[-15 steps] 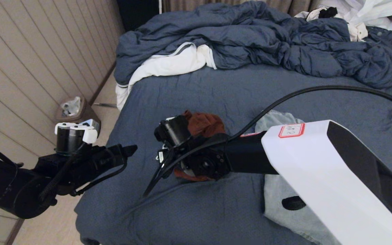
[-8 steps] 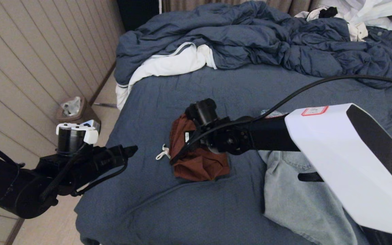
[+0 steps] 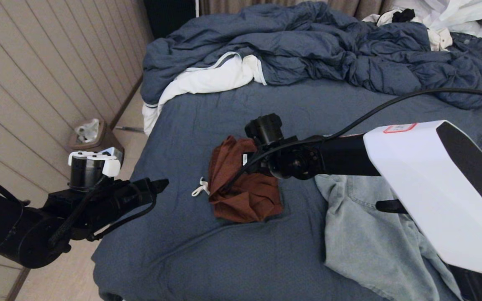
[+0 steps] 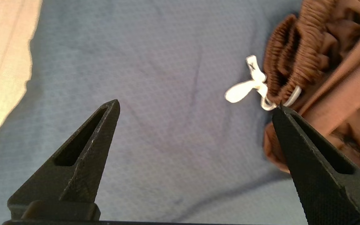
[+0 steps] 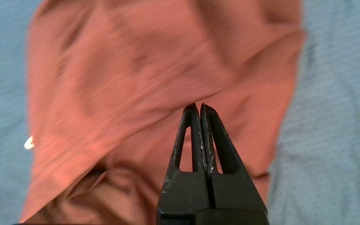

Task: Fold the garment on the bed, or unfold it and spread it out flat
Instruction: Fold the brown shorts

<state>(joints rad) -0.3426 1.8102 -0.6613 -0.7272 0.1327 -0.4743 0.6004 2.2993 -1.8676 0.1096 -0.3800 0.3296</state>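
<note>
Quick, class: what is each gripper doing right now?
Left gripper: open, empty, above the bed.
Right gripper: shut, empty, over the brown shorts.

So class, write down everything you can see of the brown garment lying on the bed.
The brown garment is a rust-brown piece of thin, soft-looking cloth, bunched in a crumpled heap rather than spread flat. A gathered elastic band runs along one edge, with a white drawstring trailing onto the sheet. It lies mid-bed, left of a pale denim garment. The right pincer, shut, is over the brown cloth, holding nothing. The open left pincer waits beside it, not touching.
</note>
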